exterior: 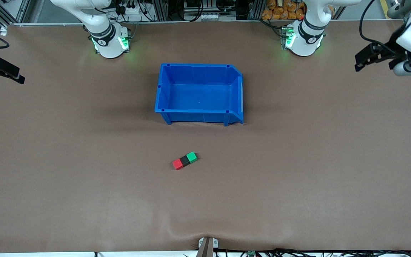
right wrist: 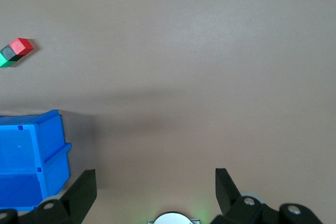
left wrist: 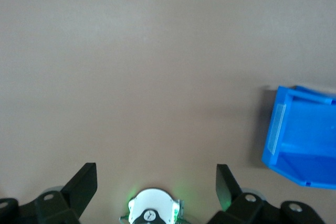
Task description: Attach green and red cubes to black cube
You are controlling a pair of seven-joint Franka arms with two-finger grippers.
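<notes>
- Brown table [exterior: 298, 178] carries a blue bin [exterior: 162, 91], empty, midway between the arm bases.
- Left gripper [left wrist: 156, 182] and right gripper [right wrist: 155, 184] wait high over opposite table ends, jaws wide, holding nothing.
- Red cube [exterior: 177, 164], black cube [exterior: 184, 160] and green cube [exterior: 191, 156] sit touching in a row, nearer the front camera than the bin; the joining looks done.

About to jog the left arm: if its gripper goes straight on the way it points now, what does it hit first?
Probably just bare table. The open left gripper points at brown surface with nothing on it; the blue bin sits off to one side of that line.
</notes>
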